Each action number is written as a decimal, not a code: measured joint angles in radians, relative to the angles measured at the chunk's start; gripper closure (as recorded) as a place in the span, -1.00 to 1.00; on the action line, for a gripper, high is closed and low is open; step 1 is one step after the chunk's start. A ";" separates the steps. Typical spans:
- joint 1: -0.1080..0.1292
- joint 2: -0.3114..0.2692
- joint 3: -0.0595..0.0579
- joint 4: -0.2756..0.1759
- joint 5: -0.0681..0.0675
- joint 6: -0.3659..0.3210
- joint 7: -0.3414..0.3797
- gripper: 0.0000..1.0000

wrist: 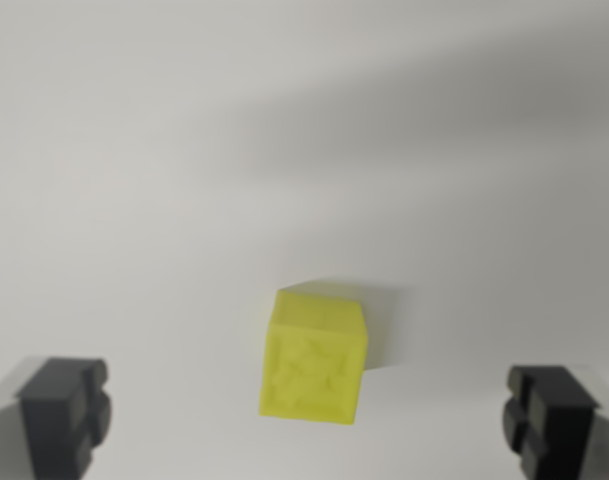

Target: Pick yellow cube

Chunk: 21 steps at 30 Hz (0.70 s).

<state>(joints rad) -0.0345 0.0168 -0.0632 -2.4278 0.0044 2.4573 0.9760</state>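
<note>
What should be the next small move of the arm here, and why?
Probably lower the end effector straight down. It is open, and the yellow cube already sits roughly midway between its fingers, though still apart from both. The cube looks slightly rotated, so a small wrist turn may help.

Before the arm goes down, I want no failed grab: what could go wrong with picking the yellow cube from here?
1. The yellow cube sits turned at a slight angle to the open gripper, so the fingers may meet edges and twist it.
2. It lies a little ahead of the fingertips, so closing now would likely miss.
3. The white table looks smooth; a nudge could slide the cube.
</note>
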 joint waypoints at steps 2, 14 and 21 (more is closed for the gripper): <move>0.001 0.002 0.000 -0.014 0.000 0.015 0.005 -1.00; 0.009 0.020 0.000 -0.091 0.001 0.108 0.034 -1.00; 0.014 0.037 0.000 -0.132 0.003 0.165 0.051 -1.00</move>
<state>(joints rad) -0.0203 0.0541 -0.0632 -2.5598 0.0075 2.6219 1.0268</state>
